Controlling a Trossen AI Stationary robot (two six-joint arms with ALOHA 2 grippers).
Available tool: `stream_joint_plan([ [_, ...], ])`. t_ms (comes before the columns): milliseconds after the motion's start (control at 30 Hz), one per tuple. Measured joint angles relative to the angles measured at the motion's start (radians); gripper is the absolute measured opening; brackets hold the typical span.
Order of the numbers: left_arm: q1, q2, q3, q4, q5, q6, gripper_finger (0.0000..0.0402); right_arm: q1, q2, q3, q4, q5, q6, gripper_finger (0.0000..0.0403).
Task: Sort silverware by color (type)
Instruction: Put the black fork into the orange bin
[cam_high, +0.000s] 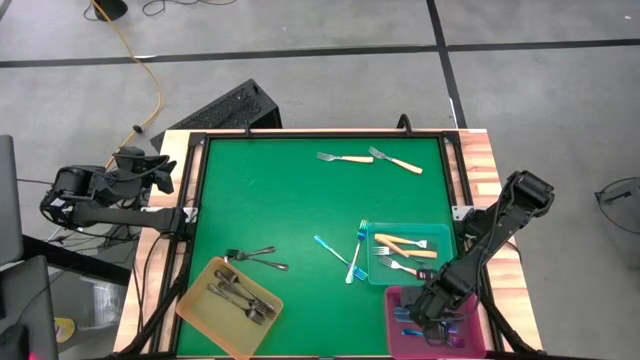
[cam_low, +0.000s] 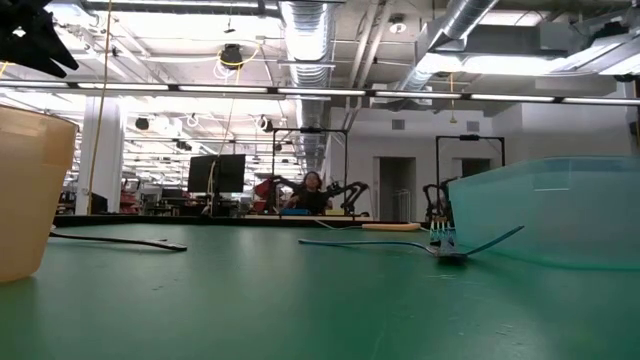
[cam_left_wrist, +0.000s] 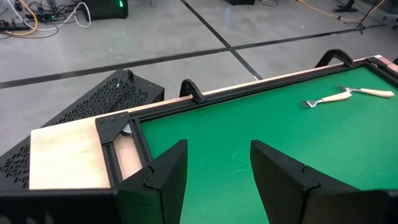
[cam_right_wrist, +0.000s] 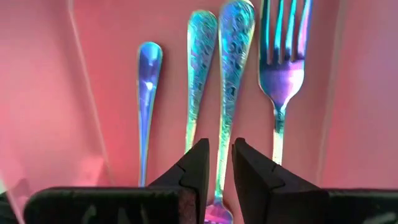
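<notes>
My right gripper (cam_right_wrist: 221, 155) hangs over the pink tray (cam_right_wrist: 56, 93), fingers pointing down and slightly open. Several iridescent blue-purple forks (cam_right_wrist: 199, 74) lie flat on the tray floor. One fork's handle (cam_right_wrist: 231, 68) runs below the gap between my fingers, which stand either side of it without touching. Two more blue forks (cam_high: 330, 250) lie on the green mat beside the teal tray (cam_high: 440, 232). My left gripper (cam_left_wrist: 217, 162) waits open over the table's left edge.
The teal tray holds cream-handled forks (cam_high: 405, 245). Two more cream-handled forks (cam_high: 345, 158) lie near the far edge. The yellow tray (cam_high: 195, 305) at the near left holds dark-grey forks (cam_high: 240, 298), and two dark forks (cam_high: 258, 257) lie on the mat just beyond it.
</notes>
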Motion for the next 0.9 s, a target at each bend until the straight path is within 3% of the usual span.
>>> stream_joint_plan([
  [900, 0.0, 0.0, 0.0, 0.0, 0.063, 0.0, 0.0158, 0.0, 0.0, 0.115, -0.013, 0.0, -0.009, 0.0093],
])
